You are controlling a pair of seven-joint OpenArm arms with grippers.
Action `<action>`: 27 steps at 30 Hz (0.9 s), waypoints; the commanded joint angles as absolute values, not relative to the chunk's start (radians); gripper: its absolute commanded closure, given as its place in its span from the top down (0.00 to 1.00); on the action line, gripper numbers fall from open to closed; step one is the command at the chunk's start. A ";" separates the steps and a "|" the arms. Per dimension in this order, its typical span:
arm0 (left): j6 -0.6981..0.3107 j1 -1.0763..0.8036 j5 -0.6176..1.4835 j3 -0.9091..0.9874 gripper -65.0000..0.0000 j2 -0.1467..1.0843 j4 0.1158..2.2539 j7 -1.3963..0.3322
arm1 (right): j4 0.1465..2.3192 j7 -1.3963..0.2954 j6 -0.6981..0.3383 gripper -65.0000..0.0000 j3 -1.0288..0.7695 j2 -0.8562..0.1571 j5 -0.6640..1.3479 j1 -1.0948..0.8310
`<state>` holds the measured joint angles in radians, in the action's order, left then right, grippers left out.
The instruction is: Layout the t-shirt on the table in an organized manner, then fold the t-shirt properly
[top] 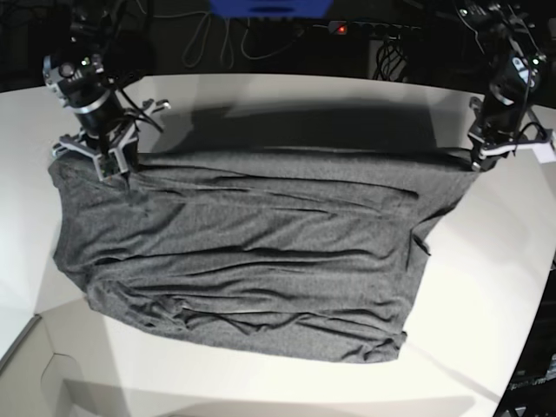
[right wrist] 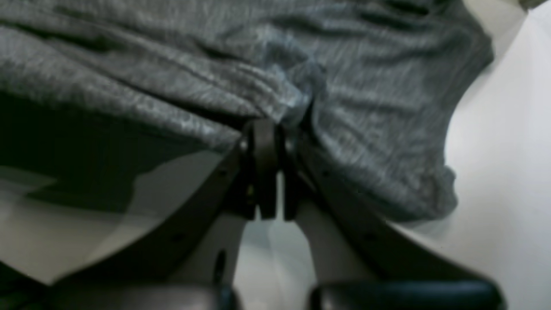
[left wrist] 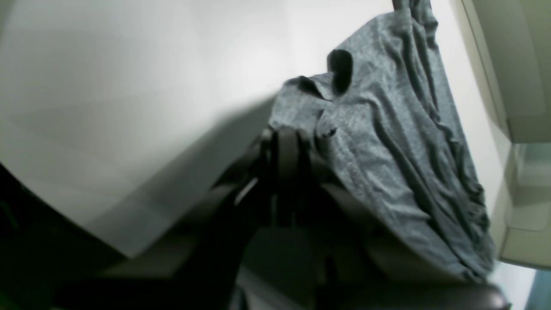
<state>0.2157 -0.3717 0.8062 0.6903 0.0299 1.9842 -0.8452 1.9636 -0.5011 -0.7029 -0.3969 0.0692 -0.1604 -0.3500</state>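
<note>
Two corners of the t-shirt [top: 252, 252] are pinched and held taut while the rest drapes wrinkled across the table [top: 486, 287]. The right gripper [right wrist: 269, 125] is clamped on cloth at one top corner; the left gripper [left wrist: 286, 133], blurry but seemingly closed on fabric, holds the opposite corner.

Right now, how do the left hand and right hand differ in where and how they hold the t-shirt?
1. In the base view the left hand pinches the t-shirt at its right far corner; the right hand pinches its left far corner.
2. The left hand's corner is pulled to a narrow point; the right hand's corner has cloth bunched and spilling past it.

Shared: both are shut on the top edge, stretching it across the table.
</note>
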 commanded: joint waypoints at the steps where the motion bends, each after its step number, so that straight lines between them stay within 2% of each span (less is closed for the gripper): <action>1: 0.209 -0.384 0.822 0.694 0.00 0.038 2.005 -0.831 | 1.988 -0.476 -0.698 0.00 -0.400 0.064 -0.151 -0.357; 12: 0.209 -0.455 0.858 0.687 0.00 0.028 2.000 -0.837 | 2.012 -0.481 -0.698 0.00 -0.510 0.070 -0.151 -0.417; 27: 0.209 -0.512 0.848 0.631 0.00 0.035 1.989 -0.837 | 1.986 -0.478 -0.698 0.00 -0.460 0.077 -0.153 -0.547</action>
